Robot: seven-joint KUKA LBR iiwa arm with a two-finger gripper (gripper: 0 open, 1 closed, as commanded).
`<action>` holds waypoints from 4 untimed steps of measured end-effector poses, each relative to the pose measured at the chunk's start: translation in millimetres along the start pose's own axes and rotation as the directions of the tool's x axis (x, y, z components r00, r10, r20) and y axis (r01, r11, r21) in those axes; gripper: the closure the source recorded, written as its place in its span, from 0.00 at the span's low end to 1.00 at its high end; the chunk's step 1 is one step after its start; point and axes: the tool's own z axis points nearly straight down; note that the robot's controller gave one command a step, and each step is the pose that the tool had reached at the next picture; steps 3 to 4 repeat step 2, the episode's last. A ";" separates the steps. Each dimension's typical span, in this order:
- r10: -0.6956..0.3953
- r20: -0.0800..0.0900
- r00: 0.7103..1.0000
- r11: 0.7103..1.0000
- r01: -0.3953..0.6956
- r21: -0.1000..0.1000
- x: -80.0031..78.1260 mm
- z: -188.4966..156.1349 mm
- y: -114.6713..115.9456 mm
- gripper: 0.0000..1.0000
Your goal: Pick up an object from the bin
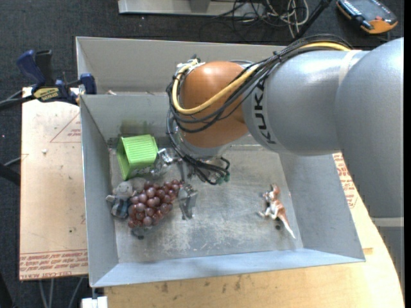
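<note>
**Gripper down beside the grapes**

The gripper (187, 205) reaches low into the bin (96, 191), with its tip just beside the right edge of a bunch of grapes (151, 203). Whether it is released or clenched cannot be told from this angle, and nothing can be seen held in it. The tip stands close to the bin floor, on the bare grey metal right of the grapes.

The grapes are dark red and lie in a loose cluster on the floor in the left part of the bin. A small grey toy (120, 197) lies against the left side of the grapes, touching them. Behind the grapes, toward the back wall, a bright green block (138, 154) with a ribbed top sits near them. Well to the right of the grapes, across open floor, a small orange and white toy animal (276, 210) lies on its side.

Above and behind the grapes hangs the round orange cover (209, 104) on the wrist, with yellow and black cables (192, 111) looped across it. From there the thick grey arm (327, 88) runs off to the right, away from the grapes.
</note>
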 end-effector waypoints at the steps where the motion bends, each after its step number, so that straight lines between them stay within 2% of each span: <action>1: -0.317 0.006 0.948 0.949 0.317 0.002 15.3 56.1 7.7 0.00; 2: -0.171 0.011 0.985 0.985 0.171 -0.003 9.0 57.7 -2.5 1.00; 4: -0.171 0.011 0.985 0.985 0.171 -0.003 9.0 57.7 -2.5 1.00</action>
